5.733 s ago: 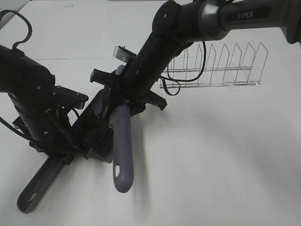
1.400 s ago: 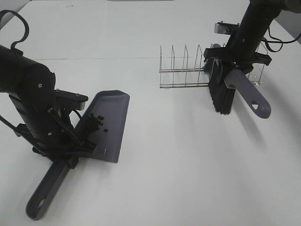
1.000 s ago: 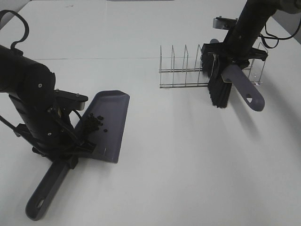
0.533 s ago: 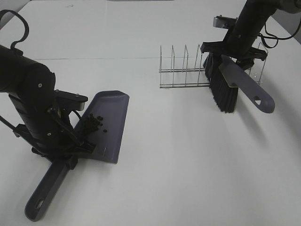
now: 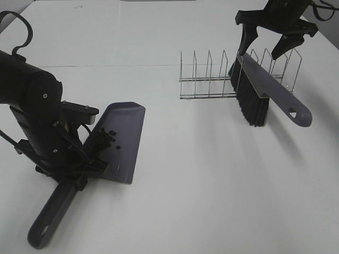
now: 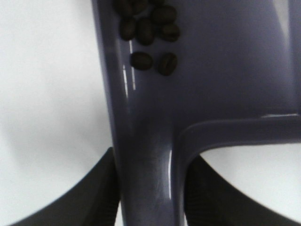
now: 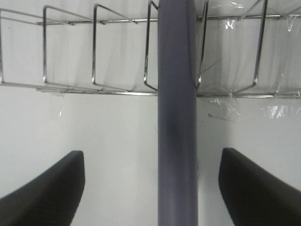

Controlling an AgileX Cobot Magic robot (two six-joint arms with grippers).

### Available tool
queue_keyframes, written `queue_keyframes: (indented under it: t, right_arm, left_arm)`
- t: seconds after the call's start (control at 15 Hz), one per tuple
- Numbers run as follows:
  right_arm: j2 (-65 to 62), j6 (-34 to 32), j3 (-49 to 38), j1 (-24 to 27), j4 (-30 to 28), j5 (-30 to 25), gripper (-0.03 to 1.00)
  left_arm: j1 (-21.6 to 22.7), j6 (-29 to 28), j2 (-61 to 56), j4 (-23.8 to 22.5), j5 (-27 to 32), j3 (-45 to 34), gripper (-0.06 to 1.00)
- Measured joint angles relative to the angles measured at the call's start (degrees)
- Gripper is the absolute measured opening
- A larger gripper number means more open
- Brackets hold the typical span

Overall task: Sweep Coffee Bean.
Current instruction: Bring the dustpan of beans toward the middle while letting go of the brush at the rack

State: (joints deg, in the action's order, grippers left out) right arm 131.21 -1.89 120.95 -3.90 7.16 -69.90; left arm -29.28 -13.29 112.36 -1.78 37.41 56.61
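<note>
Dozens of dark oval coffee beans (image 5: 106, 139) clustered on dustpan (image 5: 124, 142).

The left arm (image 5: 34, 106) is matte black, with a thick rounded housing that carries a small pale screw (image 5: 45, 95). A black cable (image 5: 32, 33) loops behind it, and thinner wires (image 5: 79, 145) run by its wrist. The right arm (image 5: 278, 13) is black too. Its jaws are dark wedges, and like the left jaws show fine ribbing.
</note>
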Motion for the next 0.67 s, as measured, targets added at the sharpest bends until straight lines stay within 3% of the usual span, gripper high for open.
queue_keyframes:
  t: [0.2,0.67]
  right_arm:
    - [-11.06,-0.06,-11.12,0.0,0.92,0.0,0.7]
    - [-34.26,-0.06,-35.92,0.0,2.92,0.0,0.7]
  left_arm:
    - [0.0,0.0,0.17,0.0,1.2,2.35,0.35]
    - [0.0,0.34,9.11,0.06,5.5,16.73,0.35]
